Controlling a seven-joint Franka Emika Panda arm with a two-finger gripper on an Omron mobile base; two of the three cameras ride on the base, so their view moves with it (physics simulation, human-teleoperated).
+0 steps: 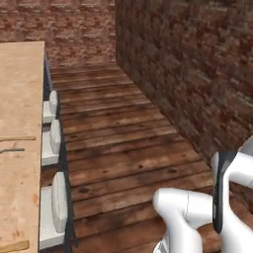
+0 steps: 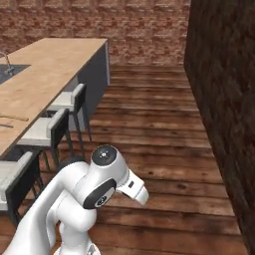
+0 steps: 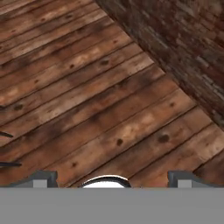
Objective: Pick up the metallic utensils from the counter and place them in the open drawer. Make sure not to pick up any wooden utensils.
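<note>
The wide pale wooden counter is carrying a slim silver fork beside a light-brown wooden spoon, so the task is only beginning, I judge. The hand is standing open and empty over the dark plank floor. 3 white-seated stools are lining the counter, well apart from the arm.

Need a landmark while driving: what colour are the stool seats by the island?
White seats, with dark frames; clearest in the left base view.
</note>
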